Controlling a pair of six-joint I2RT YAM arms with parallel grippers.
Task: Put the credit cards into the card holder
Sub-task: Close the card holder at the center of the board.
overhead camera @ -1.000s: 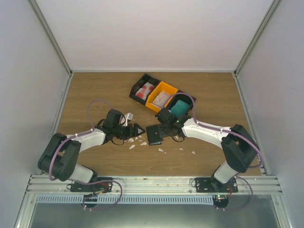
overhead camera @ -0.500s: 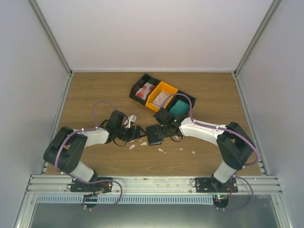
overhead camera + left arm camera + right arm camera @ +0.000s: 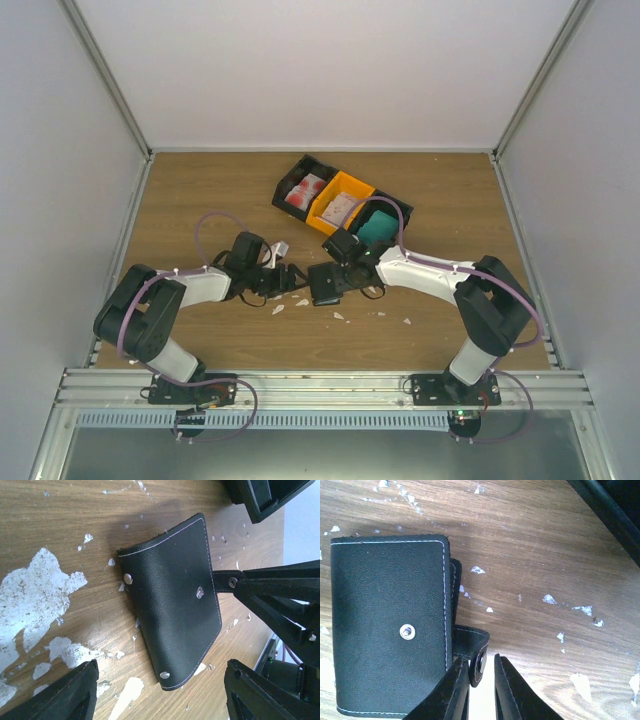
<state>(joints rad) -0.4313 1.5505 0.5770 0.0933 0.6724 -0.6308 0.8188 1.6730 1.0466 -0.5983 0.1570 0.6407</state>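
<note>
The right gripper (image 3: 481, 666) stands narrow, its two fingers (image 3: 454, 692) either side of the loose snap tab (image 3: 472, 645) that curls off the card holder (image 3: 390, 625); one finger touches the tab and a thin bright gap shows at the other, so I cannot tell whether it is truly clamped. The tab is unfastened, clear of the stud on the cover. The holder itself lies flat and folded shut on the wooden table (image 3: 200, 190), near the middle and between the two arms. Facing it from the other side, the left gripper (image 3: 160, 680) is spread wide with nothing in it, its fingers just beside the holder's near edge and apart from it. White scraps (image 3: 45, 595) and worn pale patches dot the wood around the holder. Farther back sits a slanted row of three open bins: a black bin (image 3: 290, 180) with red-and-white credit cards (image 3: 303, 190), an orange bin (image 3: 352, 185) with pale ones, and another black bin with teal ones, partly hidden by the right arm
</note>
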